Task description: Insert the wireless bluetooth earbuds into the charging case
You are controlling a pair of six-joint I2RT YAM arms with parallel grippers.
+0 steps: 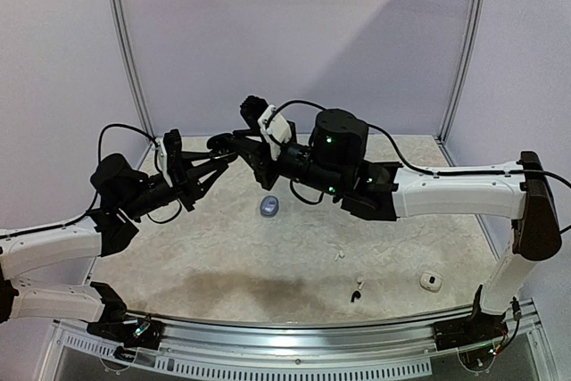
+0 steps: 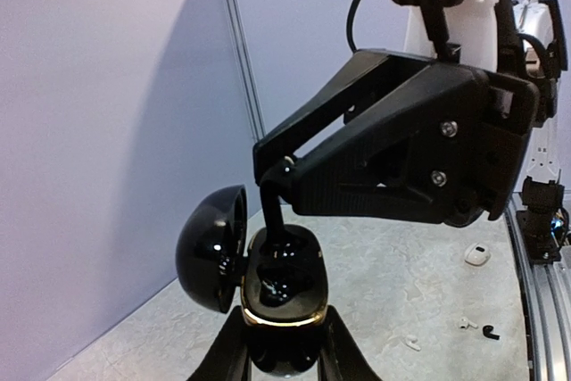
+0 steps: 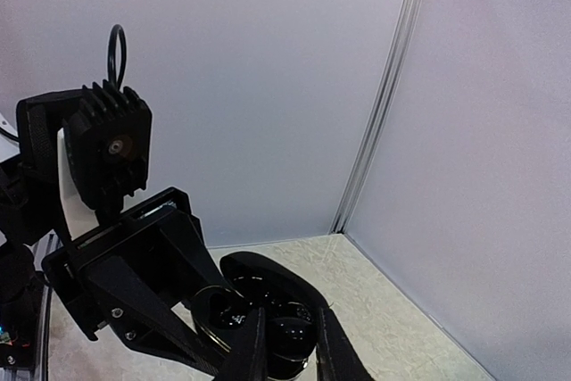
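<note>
My left gripper (image 2: pixel 284 332) is shut on a glossy black charging case (image 2: pixel 284 285) with a gold rim, held in the air with its lid (image 2: pixel 211 247) swung open to the left. My right gripper (image 3: pixel 292 320) is shut on a black earbud (image 3: pixel 290 338) and reaches in from the right. The earbud's stem (image 2: pixel 271 210) stands in the case's far socket. In the top view both grippers meet at the case (image 1: pixel 219 143) above the table's back left. Several more loose earbuds lie on the table: a black one (image 1: pixel 356 294) and white ones (image 1: pixel 340 256).
A blue-grey case (image 1: pixel 270 206) sits closed on the table's (image 1: pixel 205 256) middle. A small white case (image 1: pixel 431 281) lies near the front right, by the right arm's base. Purple walls close the back and sides. A metal rail (image 1: pixel 294 332) runs along the front edge.
</note>
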